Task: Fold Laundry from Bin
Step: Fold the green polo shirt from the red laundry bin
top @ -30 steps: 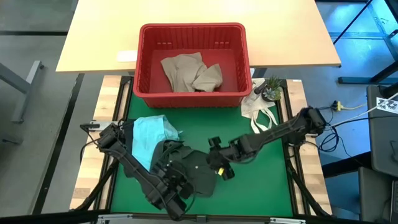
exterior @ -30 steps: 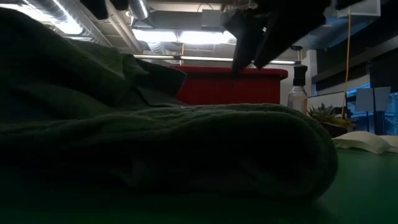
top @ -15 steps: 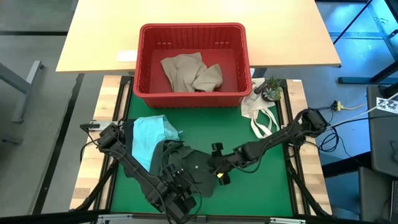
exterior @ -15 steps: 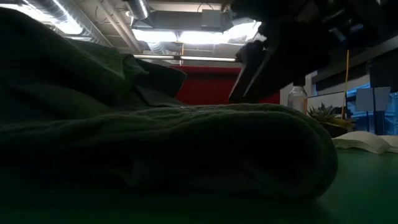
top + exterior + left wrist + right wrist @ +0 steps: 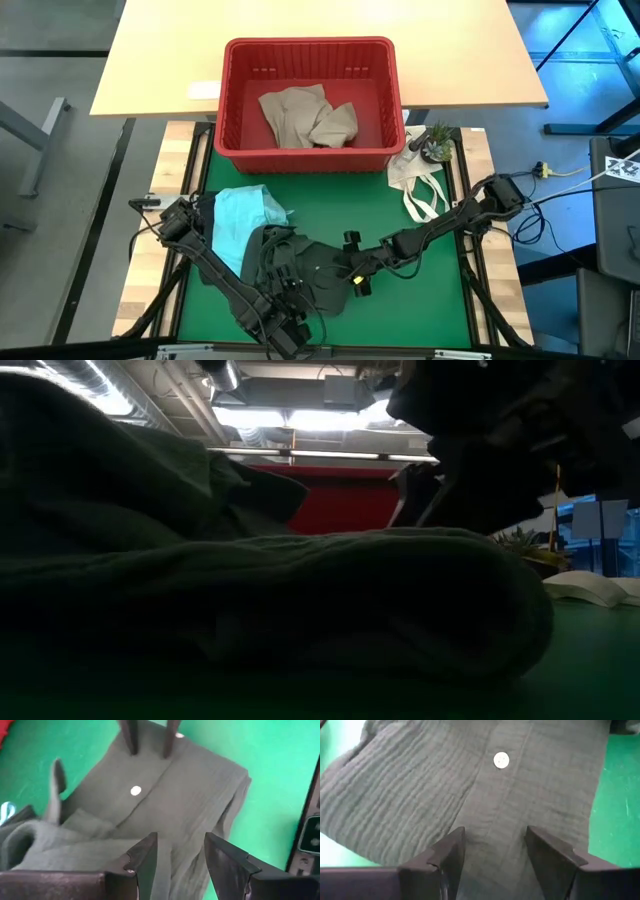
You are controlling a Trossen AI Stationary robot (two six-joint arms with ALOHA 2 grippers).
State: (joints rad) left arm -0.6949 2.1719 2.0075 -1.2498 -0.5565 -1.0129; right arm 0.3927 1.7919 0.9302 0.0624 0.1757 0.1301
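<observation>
Green tabletop [image 5: 420,300] carries the dark olive shirt [image 5: 310,275], lying between both arms. The right gripper [image 5: 492,847] stands spread directly over its buttoned strip; the left gripper [image 5: 177,855], also spread, faces it from the opposite edge.

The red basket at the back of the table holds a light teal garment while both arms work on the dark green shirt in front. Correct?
Not quite. The red basket holds a beige garment, as the high view shows. The light teal garment lies outside it on the green mat, beside the dark green shirt. Both the left end effector and right end effector are at the shirt.
</observation>
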